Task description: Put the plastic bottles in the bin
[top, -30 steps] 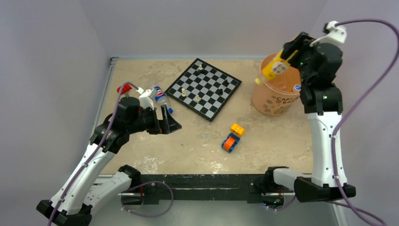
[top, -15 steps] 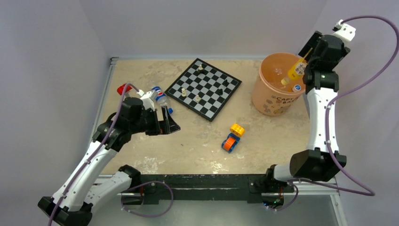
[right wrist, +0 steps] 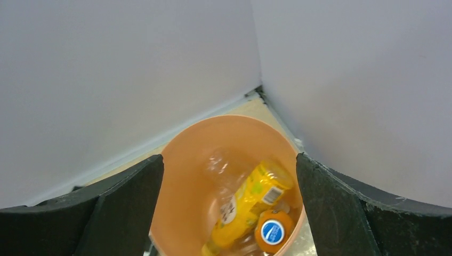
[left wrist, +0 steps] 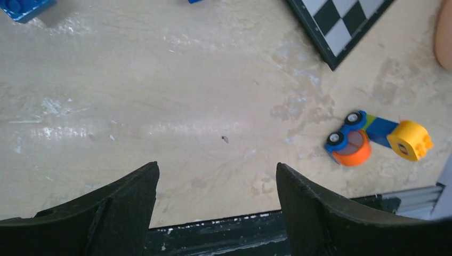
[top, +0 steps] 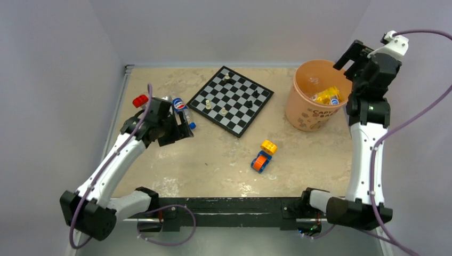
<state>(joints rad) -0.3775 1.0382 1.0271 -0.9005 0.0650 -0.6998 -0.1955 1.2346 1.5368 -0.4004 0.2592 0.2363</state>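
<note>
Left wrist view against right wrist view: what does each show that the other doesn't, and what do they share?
Only the left wrist view: the toy block car on the tabletop, a corner of the chessboard, and part of a blue block at the top edge.
Only the right wrist view: the inside of the bin, with a yellow bottle, an orange bottle and a clear bottle in it.
Both: the camera's own fingers, the left gripper and the right gripper each open with nothing gripped.

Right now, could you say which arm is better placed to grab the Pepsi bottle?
Left: the left hand, open, is beside the Pepsi bottle; the right hand is over the bin.
</note>
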